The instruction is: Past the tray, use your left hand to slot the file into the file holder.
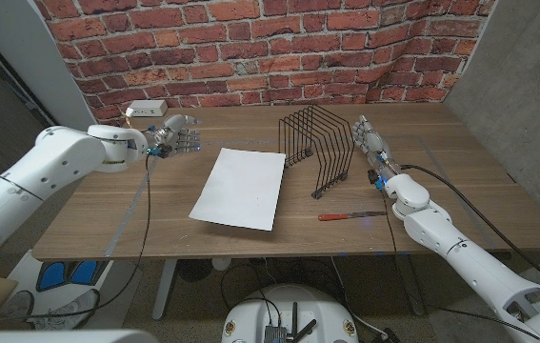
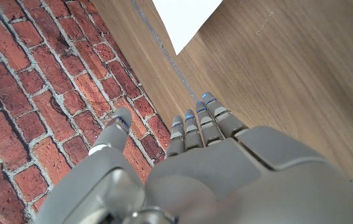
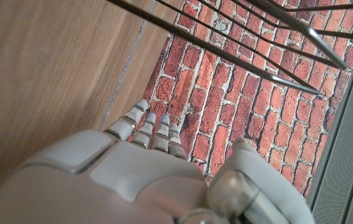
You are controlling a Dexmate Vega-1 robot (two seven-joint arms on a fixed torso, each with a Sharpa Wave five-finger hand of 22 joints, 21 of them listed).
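Left hand (image 1: 176,132) empty, fingers spread, well left of wire file holder (image 1: 315,149). White file (image 1: 239,188) lies flat on table, just left of holder. Advice: pinch file's long edge, raise upright, align with slot, lower between wires.

1. A lab or test room set up like an office corner.
2. A brick wall (image 1: 250,48) backs a wooden table (image 1: 470,181).
3. Beside it stands a bare concrete wall (image 1: 527,86).
4. Cables (image 1: 146,219) hang over the table's edge.
5. A wire file holder (image 1: 317,148) and white sheet (image 1: 241,188) suggest desk work.
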